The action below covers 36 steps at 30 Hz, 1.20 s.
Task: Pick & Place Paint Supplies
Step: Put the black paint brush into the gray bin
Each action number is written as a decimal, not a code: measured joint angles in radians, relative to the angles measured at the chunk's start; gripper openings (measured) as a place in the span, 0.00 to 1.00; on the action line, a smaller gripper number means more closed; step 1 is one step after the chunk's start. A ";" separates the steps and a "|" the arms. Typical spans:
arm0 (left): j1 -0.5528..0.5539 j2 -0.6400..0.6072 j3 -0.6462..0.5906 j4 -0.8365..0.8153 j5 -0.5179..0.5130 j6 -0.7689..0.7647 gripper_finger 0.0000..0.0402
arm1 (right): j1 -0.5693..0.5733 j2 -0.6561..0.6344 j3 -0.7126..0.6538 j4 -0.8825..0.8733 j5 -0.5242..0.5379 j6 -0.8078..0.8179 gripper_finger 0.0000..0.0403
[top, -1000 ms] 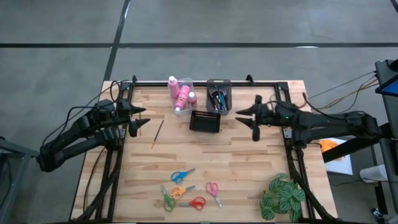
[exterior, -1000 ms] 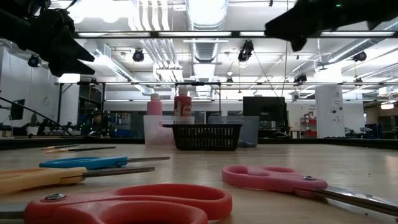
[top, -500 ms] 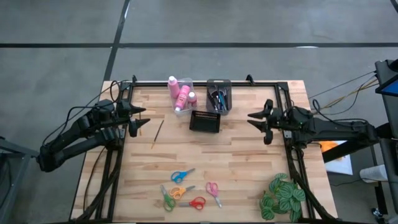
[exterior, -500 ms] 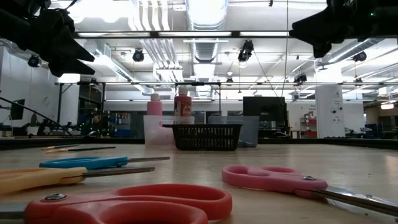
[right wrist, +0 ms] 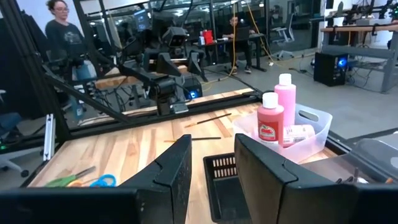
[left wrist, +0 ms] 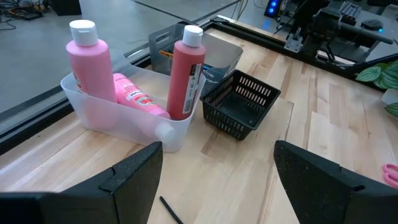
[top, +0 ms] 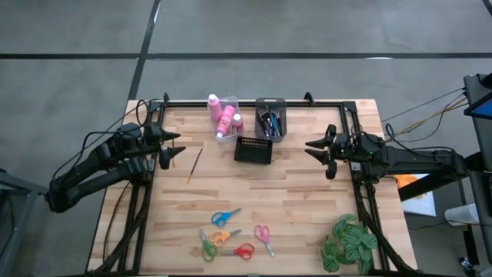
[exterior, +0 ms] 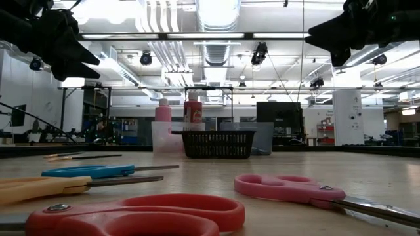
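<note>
The open left gripper (top: 163, 146) and the part-open right gripper (top: 320, 148) were held empty over the wooden table's (top: 307, 208) side edges, likely waiting, while the five coloured-handled scissors (top: 231, 235) were left near its front edge.

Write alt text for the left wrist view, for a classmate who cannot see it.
A clear bin on a wooden table holds three bottles: one pink and one red upright, one pink lying flat. An empty black basket sits beside it, a grey bin behind. The left tool's open fingers frame the foreground.

Two matte black jointed arms (top: 100, 165) trailing dark cables, blunt angular fingers (left wrist: 134, 171).
</note>
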 joint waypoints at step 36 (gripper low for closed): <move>0.001 0.014 0.017 0.104 0.057 -0.604 0.77 | 0.000 0.001 0.000 0.000 0.001 -0.001 0.30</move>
